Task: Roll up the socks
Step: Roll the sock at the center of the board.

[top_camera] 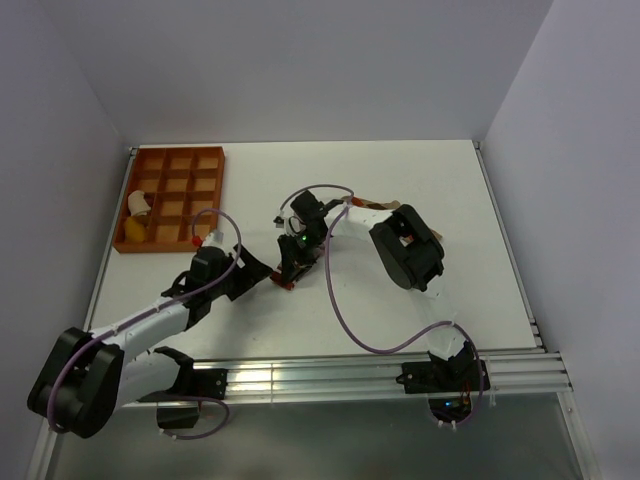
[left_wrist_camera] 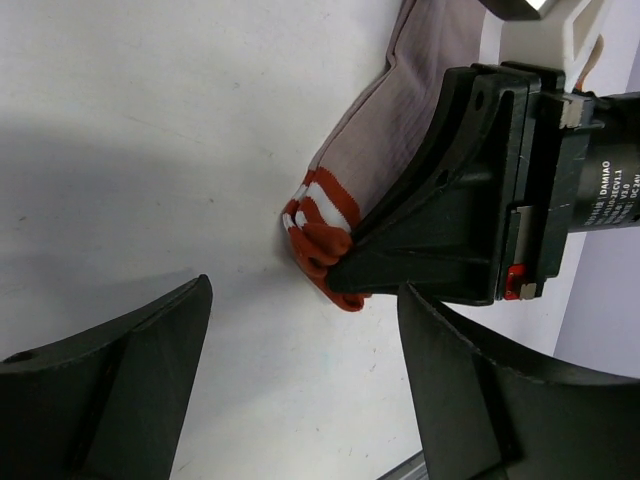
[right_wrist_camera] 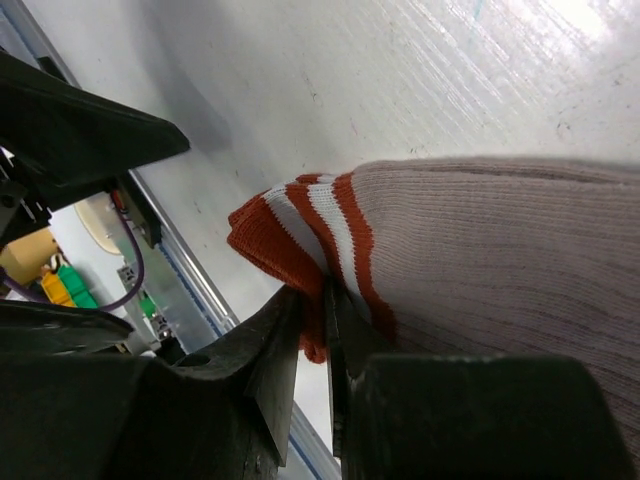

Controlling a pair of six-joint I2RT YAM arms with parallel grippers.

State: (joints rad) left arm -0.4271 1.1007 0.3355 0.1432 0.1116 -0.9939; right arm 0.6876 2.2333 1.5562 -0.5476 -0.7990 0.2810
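The grey-brown sock [left_wrist_camera: 385,120] lies on the white table, its red-and-white striped cuff [left_wrist_camera: 318,222] toward the left arm. It lies at the right of the right wrist view [right_wrist_camera: 500,240]. My right gripper [right_wrist_camera: 322,292] is shut on the folded cuff [right_wrist_camera: 290,235], and it also shows in the left wrist view [left_wrist_camera: 440,225] and the top view [top_camera: 293,268]. My left gripper [left_wrist_camera: 305,400] is open and empty, just short of the cuff, and sits at left of centre in the top view [top_camera: 258,270]. A tan fabric edge [top_camera: 375,203] peeks from behind the right arm; its pattern is hidden.
An orange compartment tray [top_camera: 180,151] stands at the back left, holding a white item [top_camera: 138,204] and a yellow item [top_camera: 135,233]. A metal rail [top_camera: 330,375] runs along the near table edge. Grey walls close in the left, back and right.
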